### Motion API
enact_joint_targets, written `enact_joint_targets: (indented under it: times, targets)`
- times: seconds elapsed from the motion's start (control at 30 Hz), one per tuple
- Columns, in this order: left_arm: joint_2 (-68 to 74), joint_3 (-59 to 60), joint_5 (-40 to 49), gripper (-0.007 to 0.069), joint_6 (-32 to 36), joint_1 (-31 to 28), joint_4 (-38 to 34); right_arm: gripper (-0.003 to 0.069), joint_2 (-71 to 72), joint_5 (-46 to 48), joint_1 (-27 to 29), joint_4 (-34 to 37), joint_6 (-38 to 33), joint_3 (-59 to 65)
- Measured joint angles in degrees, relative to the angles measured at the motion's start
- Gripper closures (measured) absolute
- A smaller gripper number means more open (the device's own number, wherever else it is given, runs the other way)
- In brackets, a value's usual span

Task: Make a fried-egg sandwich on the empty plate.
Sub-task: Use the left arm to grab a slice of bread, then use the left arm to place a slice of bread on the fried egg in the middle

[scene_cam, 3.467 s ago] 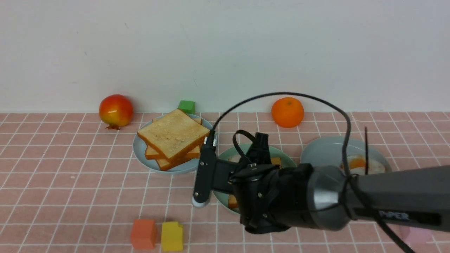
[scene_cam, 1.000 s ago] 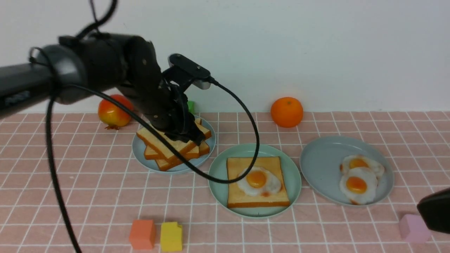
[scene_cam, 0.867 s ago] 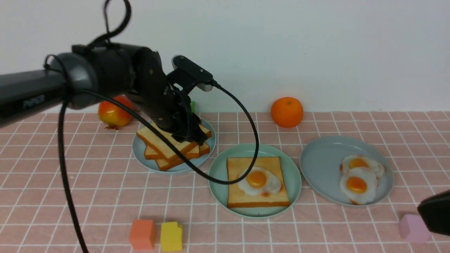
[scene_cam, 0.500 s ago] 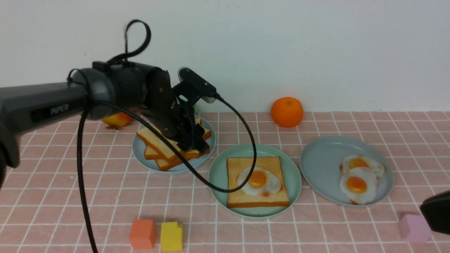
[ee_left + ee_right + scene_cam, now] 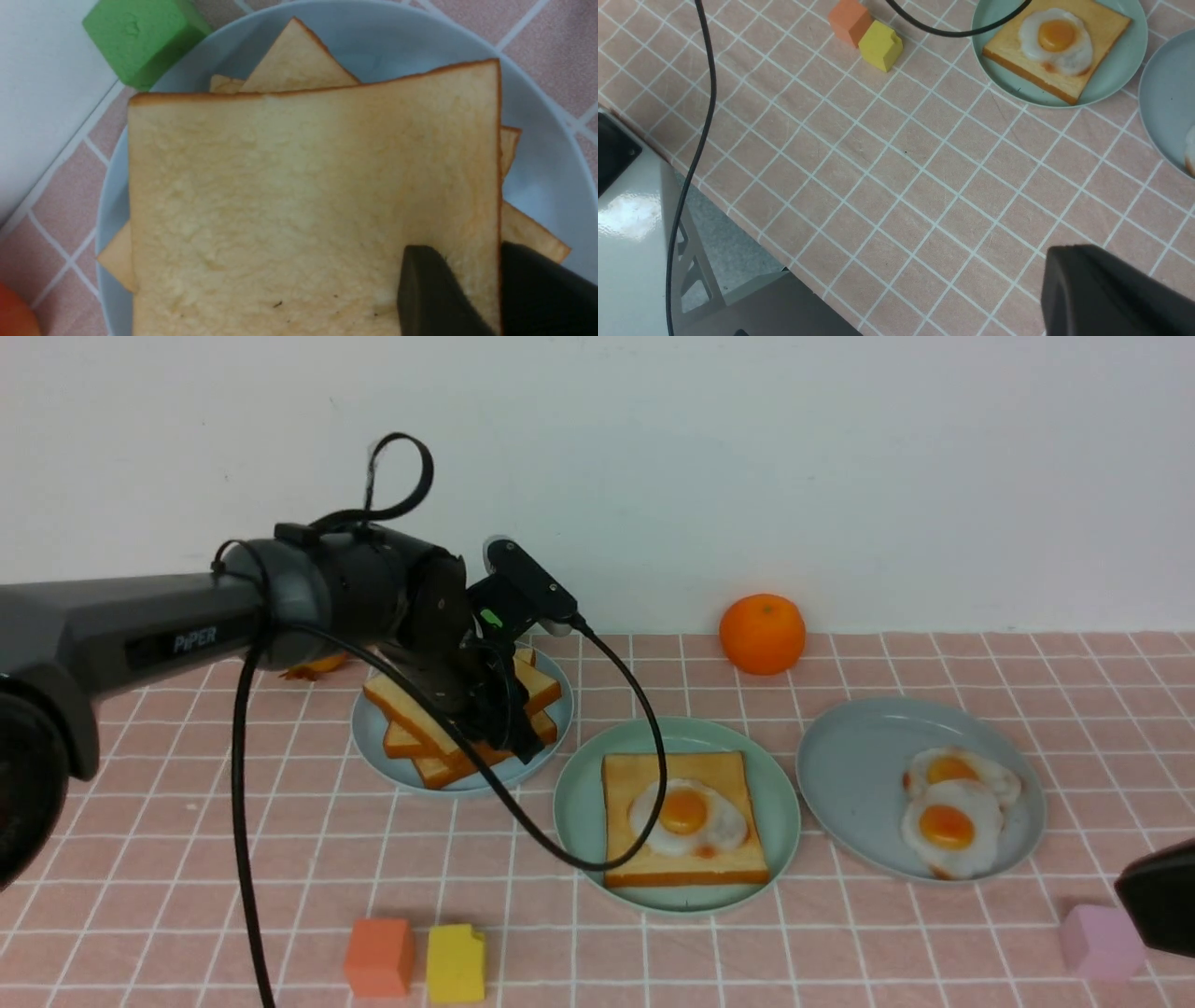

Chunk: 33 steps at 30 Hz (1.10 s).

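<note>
A mint-green plate (image 5: 581,803) holds one toast slice (image 5: 635,861) with a fried egg (image 5: 686,817) on top; the plate also shows in the right wrist view (image 5: 1122,70). A stack of toast slices (image 5: 397,700) lies on a pale blue-grey plate (image 5: 373,747). My left gripper (image 5: 516,735) is at the stack's right edge. In the left wrist view one finger (image 5: 430,289) lies on the top slice (image 5: 303,196) and the other is just outside its edge, closing on it (image 5: 467,249). My right gripper (image 5: 1156,903) is shut and empty, raised at the front right.
A second blue-grey plate (image 5: 859,775) with two fried eggs (image 5: 948,826) is at the right. An orange (image 5: 762,633) and a half-hidden pomegranate (image 5: 313,663) stand by the wall, with a green cube (image 5: 140,37). Orange (image 5: 378,957), yellow (image 5: 456,963) and pink (image 5: 1097,943) cubes are in front.
The right arm has left the mint plate, with toast and egg now on it. The left arm has come down onto the right edge of the toast stack.
</note>
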State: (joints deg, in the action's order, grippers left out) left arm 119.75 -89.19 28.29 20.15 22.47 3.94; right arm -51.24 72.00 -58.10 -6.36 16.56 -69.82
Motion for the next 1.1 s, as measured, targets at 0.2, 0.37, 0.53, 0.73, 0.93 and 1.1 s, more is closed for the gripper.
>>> enact_joint_targets:
  times: [0.2,0.37,0.53,0.73,0.93,1.1]
  targets:
    - [0.1,0.0,0.0,0.0560,0.0,0.2,0.2,0.0630,0.0,0.0,0.0,0.0,0.0,0.0]
    - [-2.8,0.1,1.1,0.0579,0.0,0.9,0.6,0.0627,0.6,0.0,0.0,-0.1,0.0,0.0]
    - [-9.7,0.1,3.8,0.0579,0.1,3.0,-0.1,0.0628,3.5,0.0,0.0,-2.8,1.1,0.0]
    - [-16.6,1.3,10.5,0.0579,14.6,10.9,-11.3,0.0652,11.2,0.0,0.0,-7.4,4.1,1.9]
    - [-13.4,3.6,10.2,0.0580,31.9,15.9,-22.7,0.0652,17.4,0.0,0.0,-8.5,7.2,8.8]
    - [-10.1,3.6,9.0,0.0580,37.9,15.9,-23.2,0.0652,19.2,0.0,0.0,-7.6,8.2,11.1]
